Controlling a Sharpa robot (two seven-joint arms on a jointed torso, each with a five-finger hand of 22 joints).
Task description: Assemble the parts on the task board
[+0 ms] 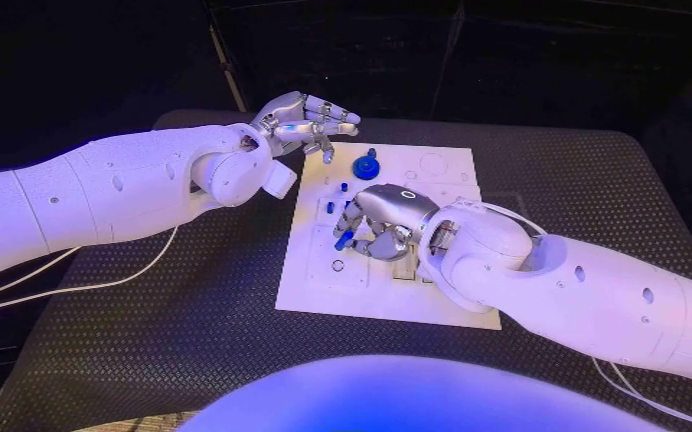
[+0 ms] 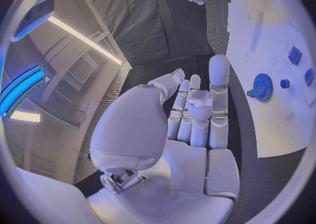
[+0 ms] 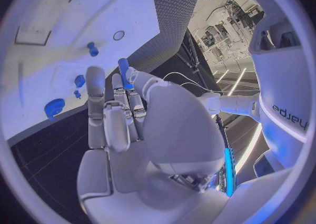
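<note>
The task board (image 1: pixel 325 287), a white plate with shallow recesses and small round holes, lies flat in the middle of the black table (image 1: pixel 173 352). Its near portion carries pale rectangular recesses, partly covered by the right arm.

The right hand (image 1: pixel 378 222) sits over the middle of the board, palm down, fingers curled toward the surface. A small blue peg (image 1: pixel 343 241) stands out at its fingertips; in the right wrist view the same blue peg (image 3: pixel 123 69) shows between the thumb and the fingers, so the hand grasps this part. The peg is held clear of the board.

Just beyond that hand, further small blue parts (image 1: pixel 333 208) stand on the board's left portion; the right wrist view shows several such pieces (image 3: pixel 92 49) set apart from one another on the white surface.

Farther on, near the far edge, a blue gear (image 1: pixel 366 166) lies flat on the board; the left wrist view shows its toothed rim (image 2: pixel 263 87), with a small blue round piece (image 2: pixel 284 83) just beside it.

The left hand (image 1: pixel 303 124) hovers at the board's far left corner, off the surface. Its fingers are extended and apart in the left wrist view, the palm (image 2: pixel 191 129) bare: released, holding nothing.
</note>
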